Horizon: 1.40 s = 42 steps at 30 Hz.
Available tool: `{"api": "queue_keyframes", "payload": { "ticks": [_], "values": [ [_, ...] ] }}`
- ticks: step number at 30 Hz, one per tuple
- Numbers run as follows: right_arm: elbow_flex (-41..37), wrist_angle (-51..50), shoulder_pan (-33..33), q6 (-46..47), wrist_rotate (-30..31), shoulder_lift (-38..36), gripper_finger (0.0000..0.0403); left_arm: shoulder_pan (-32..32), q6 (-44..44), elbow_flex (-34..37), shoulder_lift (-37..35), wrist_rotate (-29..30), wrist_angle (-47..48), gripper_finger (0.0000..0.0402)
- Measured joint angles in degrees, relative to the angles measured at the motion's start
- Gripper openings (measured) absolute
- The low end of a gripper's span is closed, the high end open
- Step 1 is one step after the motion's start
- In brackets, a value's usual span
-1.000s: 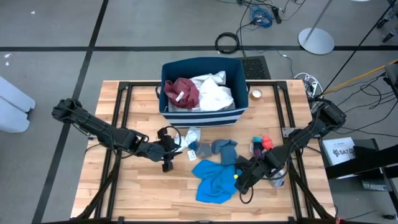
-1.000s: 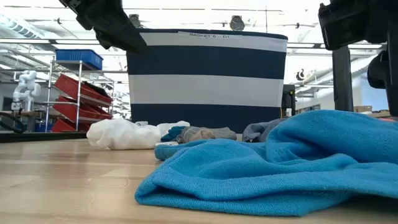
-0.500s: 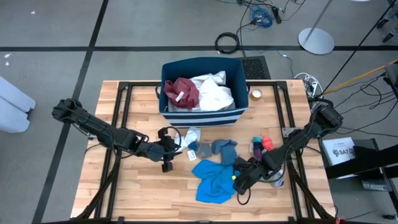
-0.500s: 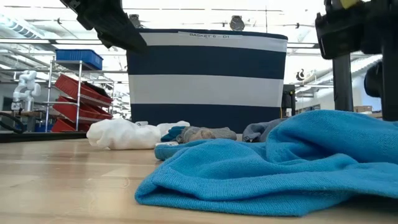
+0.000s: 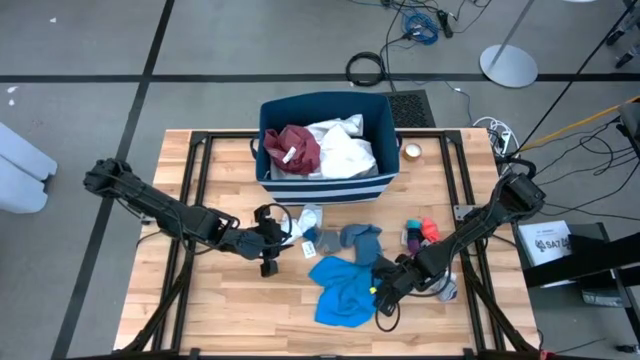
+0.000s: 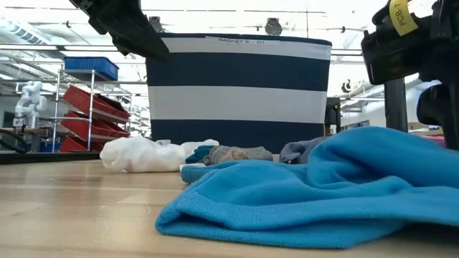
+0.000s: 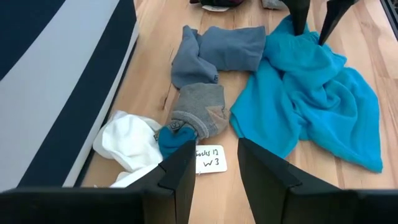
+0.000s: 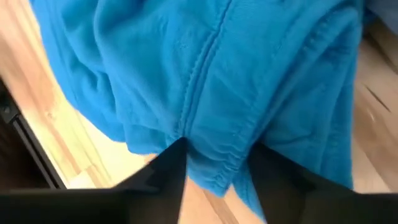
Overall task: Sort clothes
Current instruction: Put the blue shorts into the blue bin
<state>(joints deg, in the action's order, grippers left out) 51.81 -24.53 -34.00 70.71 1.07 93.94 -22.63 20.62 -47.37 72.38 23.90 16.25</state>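
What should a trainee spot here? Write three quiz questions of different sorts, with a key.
1. True or false: the navy striped bin is empty.
2. Which garment is the right gripper working on? A) the maroon one B) the bright blue garment C) the white one
3. Fill in: the left gripper hovers near the grey socks with its fingers ____.

Key
1. False: it holds a maroon garment and a white garment.
2. B: its fingers stand apart at that garment's edge on the table.
3. Open.
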Motion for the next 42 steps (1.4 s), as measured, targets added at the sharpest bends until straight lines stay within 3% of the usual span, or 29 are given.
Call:
{"api": "queue_keyframes", "payload": {
  "ticks": [7, 14, 22, 25, 38, 42],
  "values": [
    [0.0, 3.7, 2.3, -7.7, 0.0, 0.0, 0.0013, 0.0, 0.0, 0.0, 0.0, 0.0, 0.0, 0.0129],
    [0.0, 19.4, 6.0, -15.9, 2.6, 0.0, 0.0003, 0.0, -0.1, 0.0, 0.0, -0.5, -4.4, 0.0129],
    [0.1, 46.6, 10.6, -28.5, 13.6, 0.0, 0.0002, 0.0, -5.6, 0.0, 0.0, -11.2, -16.2, 0.0129],
    [0.1, 52.7, 12.2, -32.7, 16.1, 0.0, 0.0001, 0.0, -6.4, 0.0, 0.0, -12.7, -18.1, 0.0129],
    [0.1, 52.7, 14.3, -36.1, 20.2, -0.1, 0.0000, 0.0, -6.1, 0.0, 0.0, -12.7, -17.3, 0.0129],
    [0.1, 53.9, 14.3, -36.0, 20.4, -0.1, 0.0000, 0.0, -6.0, 0.0, 0.0, -10.1, -16.7, 0.0129]
  ]
}}
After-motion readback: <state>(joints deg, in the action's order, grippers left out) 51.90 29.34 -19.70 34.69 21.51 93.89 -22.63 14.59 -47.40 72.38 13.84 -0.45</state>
